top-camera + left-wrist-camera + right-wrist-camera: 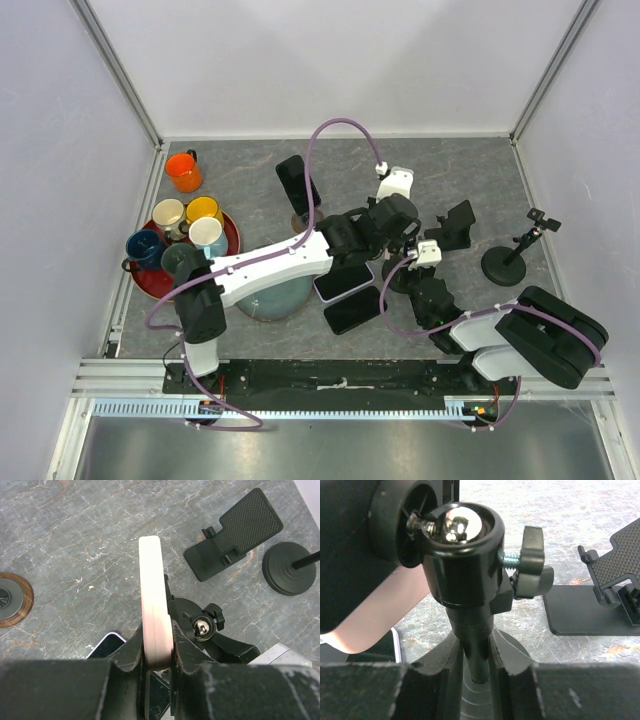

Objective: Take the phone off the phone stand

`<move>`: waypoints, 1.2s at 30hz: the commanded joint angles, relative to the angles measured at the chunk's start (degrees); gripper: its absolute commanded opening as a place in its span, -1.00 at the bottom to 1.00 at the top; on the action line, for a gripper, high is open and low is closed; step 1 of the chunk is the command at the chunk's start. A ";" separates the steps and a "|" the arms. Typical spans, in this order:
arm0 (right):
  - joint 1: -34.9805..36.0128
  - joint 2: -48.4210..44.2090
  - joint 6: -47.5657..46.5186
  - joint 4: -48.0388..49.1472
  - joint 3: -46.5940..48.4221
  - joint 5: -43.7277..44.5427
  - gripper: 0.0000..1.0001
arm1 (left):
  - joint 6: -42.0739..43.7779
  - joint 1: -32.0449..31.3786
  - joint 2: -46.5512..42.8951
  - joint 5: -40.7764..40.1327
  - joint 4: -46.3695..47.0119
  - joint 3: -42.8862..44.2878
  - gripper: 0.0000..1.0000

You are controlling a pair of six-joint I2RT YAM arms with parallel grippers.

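**Arms brace to free phone from stand**

The left end effector (157, 650) pinches the slim white phone (151, 580) by its edge, seated atop the black ball-head stand (470, 585), whose post the right end effector (477, 667) clasps low down. A straight, slow lift, base pinned, should avoid tipping

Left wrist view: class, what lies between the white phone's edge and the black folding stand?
Only bare grey table separates the phone from the folding stand. The left wrist view shows this stretch plainly.
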 commanded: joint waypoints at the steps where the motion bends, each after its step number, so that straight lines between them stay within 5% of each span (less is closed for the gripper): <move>1: -0.52 0.31 1.79 3.15 1.11 0.74 -1.00 | 2.36 2.87 -7.32 4.45 2.31 -5.63 -0.96; 11: -1.23 0.75 1.61 2.71 1.47 -1.72 -1.00 | 0.52 12.01 -16.65 17.90 12.43 -20.84 -0.96; 36: -6.76 -1.09 6.53 -1.59 1.11 -3.22 -1.00 | 14.49 14.48 -22.89 23.87 12.61 -26.21 -0.96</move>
